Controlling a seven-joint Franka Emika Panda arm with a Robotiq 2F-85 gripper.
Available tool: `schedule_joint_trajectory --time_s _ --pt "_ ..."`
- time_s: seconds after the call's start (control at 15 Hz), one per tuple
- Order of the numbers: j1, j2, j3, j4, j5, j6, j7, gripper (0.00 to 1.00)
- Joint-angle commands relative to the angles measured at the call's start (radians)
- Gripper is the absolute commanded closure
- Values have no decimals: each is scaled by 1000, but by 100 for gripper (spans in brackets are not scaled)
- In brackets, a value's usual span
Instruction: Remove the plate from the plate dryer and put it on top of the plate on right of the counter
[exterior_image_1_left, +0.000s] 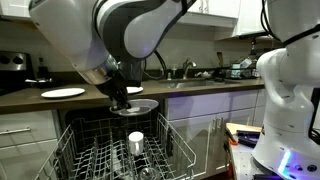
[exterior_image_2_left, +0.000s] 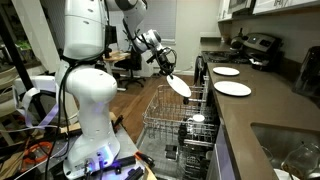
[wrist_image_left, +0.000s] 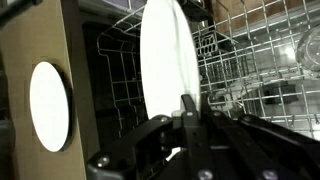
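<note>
**Plate's out of the rack and in the gripper**

The gripper (exterior_image_2_left: 166, 70) is clamped on the rim of the plate (exterior_image_2_left: 180, 86). In the wrist view you see the plate (wrist_image_left: 165, 60) nearly edge-on, with the fingers (wrist_image_left: 188, 108) pinching its lower edge.

In an exterior view the plate (exterior_image_1_left: 135, 106) hangs at about 4 o'clock from the gripper (exterior_image_1_left: 122, 97), roughly level, up over the plate dryer (exterior_image_1_left: 90, 150) and clear of the tines. From the other side it looks tilted, above the dryer's (exterior_image_2_left: 165, 120) top edge. A small white cup (exterior_image_1_left: 136, 142) stands in the rack at 6 o'clock from the plate.

2 white plates lie on the counter (exterior_image_2_left: 265, 115). The smaller-looking plate (exterior_image_2_left: 226, 71) is the far one, and the wider plate (exterior_image_2_left: 233, 89) sits just beside it, nearer the camera. Both are around 3 o'clock from the held plate, well apart from it. A sink (exterior_image_2_left: 290, 150) is set into the counter at 5 o'clock.
</note>
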Motion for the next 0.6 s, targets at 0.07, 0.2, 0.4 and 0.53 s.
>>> schedule_joint_trajectory --time_s 0.07,0.2,0.4,0.53 --pt "-13 2 15 4 -2 -5 2 93" --pt "-13 2 15 4 -2 -5 2 93" --pt "-13 2 15 4 -2 -5 2 93" --pt "-13 2 15 4 -2 -5 2 98"
